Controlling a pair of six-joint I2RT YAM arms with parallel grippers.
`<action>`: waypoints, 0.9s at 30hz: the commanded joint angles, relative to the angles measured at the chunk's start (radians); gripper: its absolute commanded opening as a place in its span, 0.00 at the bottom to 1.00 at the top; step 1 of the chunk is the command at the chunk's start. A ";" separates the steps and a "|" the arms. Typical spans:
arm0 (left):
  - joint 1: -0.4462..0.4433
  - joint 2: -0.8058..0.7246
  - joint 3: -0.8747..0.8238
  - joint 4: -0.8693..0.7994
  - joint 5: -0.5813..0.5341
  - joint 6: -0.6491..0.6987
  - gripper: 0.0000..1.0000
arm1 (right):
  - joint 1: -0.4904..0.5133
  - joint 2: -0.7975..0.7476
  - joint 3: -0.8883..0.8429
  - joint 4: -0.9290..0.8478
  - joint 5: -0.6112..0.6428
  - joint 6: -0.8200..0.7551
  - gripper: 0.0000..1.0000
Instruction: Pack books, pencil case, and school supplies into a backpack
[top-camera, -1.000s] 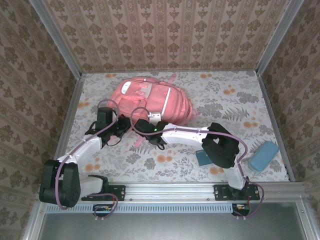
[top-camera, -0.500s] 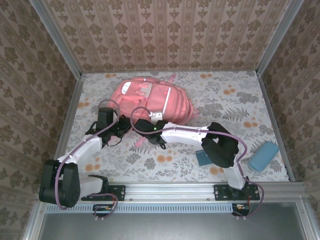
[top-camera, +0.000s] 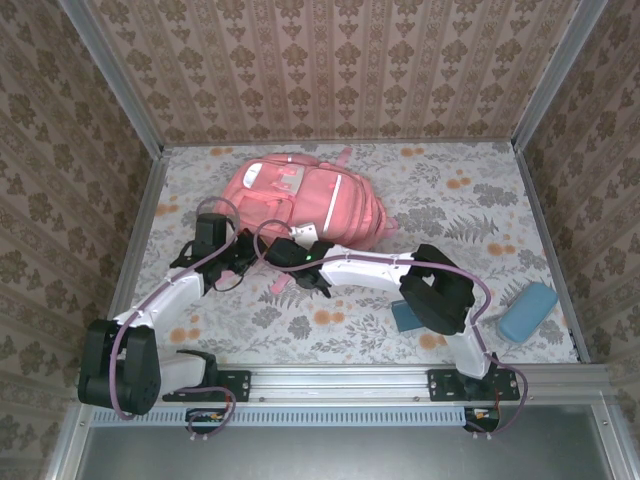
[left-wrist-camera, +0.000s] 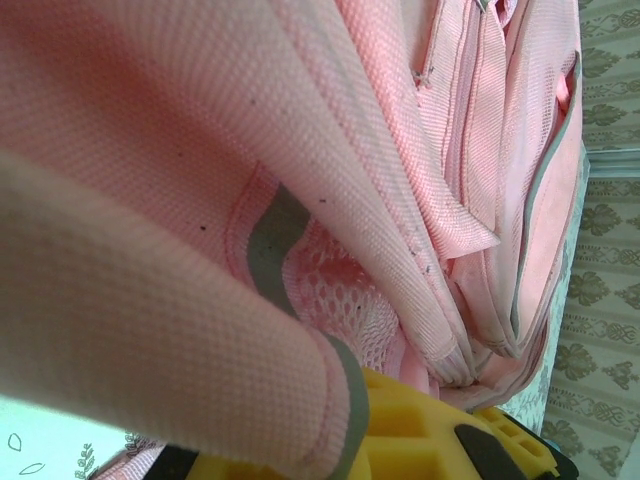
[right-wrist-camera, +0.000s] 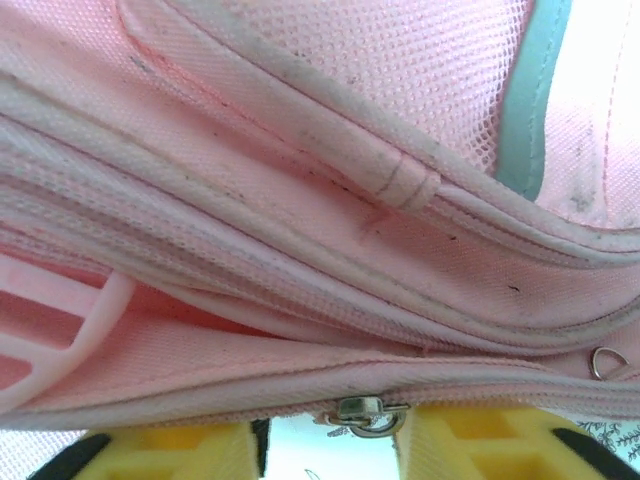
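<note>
The salmon-pink backpack (top-camera: 305, 200) lies flat at the back middle of the table. My left gripper (top-camera: 246, 252) is at its near left edge. In the left wrist view a fold of pink backpack fabric (left-wrist-camera: 180, 330) with grey trim drapes over a yellow finger (left-wrist-camera: 440, 435), and the gripper is shut on it. My right gripper (top-camera: 282, 251) is close beside it, open, and a metal zipper slider (right-wrist-camera: 365, 412) on the backpack seam (right-wrist-camera: 300, 380) sits in the gap between its yellow fingers (right-wrist-camera: 480, 445). The teal book (top-camera: 406, 317) and the light blue pencil case (top-camera: 527, 311) lie at the near right.
The right arm (top-camera: 370, 266) stretches across the middle of the table and covers part of the teal book. Patterned walls and metal rails (top-camera: 140, 230) close in the table on three sides. A pink strap (top-camera: 284, 281) trails from the backpack toward me.
My right gripper has shifted a little to the left along the backpack's near edge. The left arm and the backpack stay put.
</note>
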 joint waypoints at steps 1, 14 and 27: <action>-0.004 -0.014 0.045 0.027 0.024 0.023 0.00 | -0.012 0.032 0.033 0.044 0.066 -0.038 0.31; 0.003 -0.009 0.033 -0.002 -0.038 0.042 0.00 | -0.009 -0.081 -0.072 0.005 0.041 0.017 0.06; 0.045 0.011 0.005 -0.025 -0.086 0.080 0.00 | -0.092 -0.283 -0.324 0.018 -0.008 0.064 0.08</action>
